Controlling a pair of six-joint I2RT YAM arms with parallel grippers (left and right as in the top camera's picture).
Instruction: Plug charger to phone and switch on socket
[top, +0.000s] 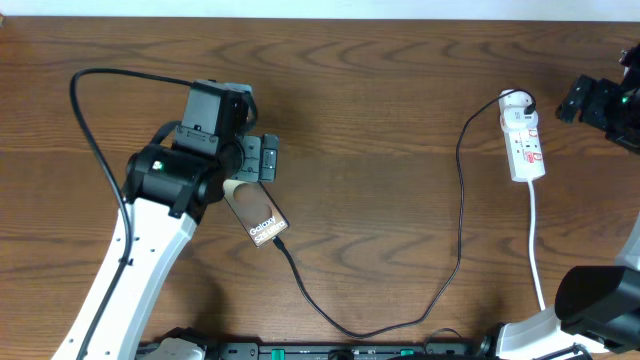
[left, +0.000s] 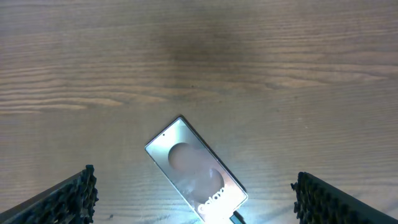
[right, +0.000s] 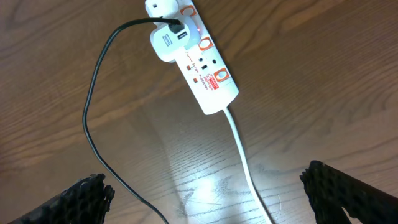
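1. The left gripper (left: 194, 195) hung over the table's left half with its fingers spread wide and gripping nothing.
2. Below it the phone (top: 256, 213) lay flat and diagonal, with its lettered end toward the near edge.
3. The charger (top: 460, 200) met that lettered end, looped toward the near edge, then ran up to the socket (top: 524, 140).
4. The socket lay near the right edge, and its white cord (top: 535, 240) trailed toward the near edge.
5. The right gripper (right: 211, 193) was wide open and empty, beside the socket.

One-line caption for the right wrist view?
Elongated white power strip with thin black charger cable plugged in, on brown wooden table, framed by open right end effector.
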